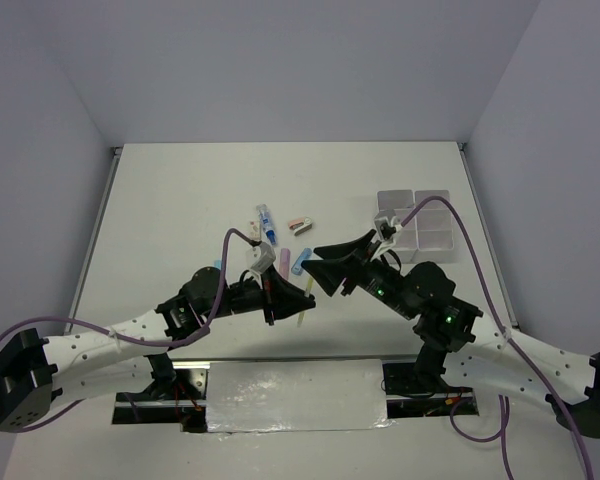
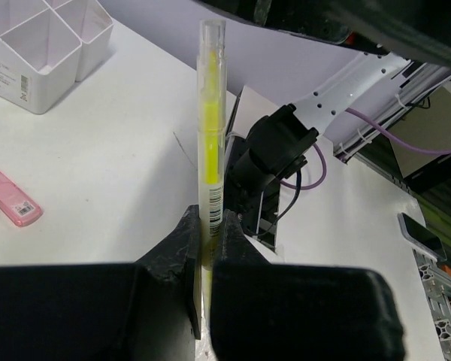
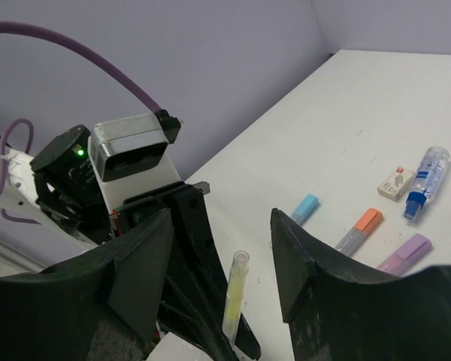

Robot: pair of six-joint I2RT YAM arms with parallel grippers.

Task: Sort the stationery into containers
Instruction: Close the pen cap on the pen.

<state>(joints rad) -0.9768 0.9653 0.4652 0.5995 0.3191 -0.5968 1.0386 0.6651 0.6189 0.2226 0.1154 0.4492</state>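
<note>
My left gripper (image 2: 209, 226) is shut on a thin clear pen with a yellow core (image 2: 212, 135), held off the table; the pen pokes out of it in the top view (image 1: 302, 318). My right gripper (image 3: 219, 252) is open and empty, its jaws wide on either side of the pen's free end (image 3: 236, 297), not touching it. In the top view the two grippers meet tip to tip, left (image 1: 302, 298) and right (image 1: 323, 265). The white 2x2 containers (image 1: 415, 225) stand at the right. A blue marker (image 3: 305, 207), orange marker (image 3: 358, 229), purple marker (image 3: 404, 253), blue-white tube (image 3: 425, 180) and eraser (image 3: 395, 183) lie on the table.
The containers also show in the left wrist view (image 2: 37, 45), with a pink item (image 2: 11, 199) on the table near them. A purple cable (image 1: 450, 215) arcs over the containers. The arm bases and a reflective plate (image 1: 295, 395) sit at the near edge.
</note>
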